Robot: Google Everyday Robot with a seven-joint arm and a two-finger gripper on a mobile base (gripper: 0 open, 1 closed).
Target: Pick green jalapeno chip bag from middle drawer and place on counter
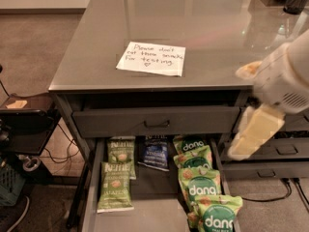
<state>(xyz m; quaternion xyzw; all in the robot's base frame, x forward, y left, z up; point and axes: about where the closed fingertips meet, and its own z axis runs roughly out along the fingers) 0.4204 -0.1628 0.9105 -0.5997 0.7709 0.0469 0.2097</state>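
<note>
The middle drawer (90, 192) is pulled open below the counter (193, 28). Two light green jalapeno chip bags lie at its left: one (115, 186) nearer the front, one (120, 154) behind it. My gripper (256, 129) hangs at the right, above and right of the drawer, in front of the counter's front edge. It holds nothing that I can see. It is well apart from the green bags.
A dark blue Kettle bag (155, 152) lies mid-drawer. Several green-and-white dang bags (202, 187) fill its right side. A handwritten paper note (151, 58) lies on the counter. Closed drawers (154, 122) sit above and to the right. A black stand and cables (24, 129) are at the left.
</note>
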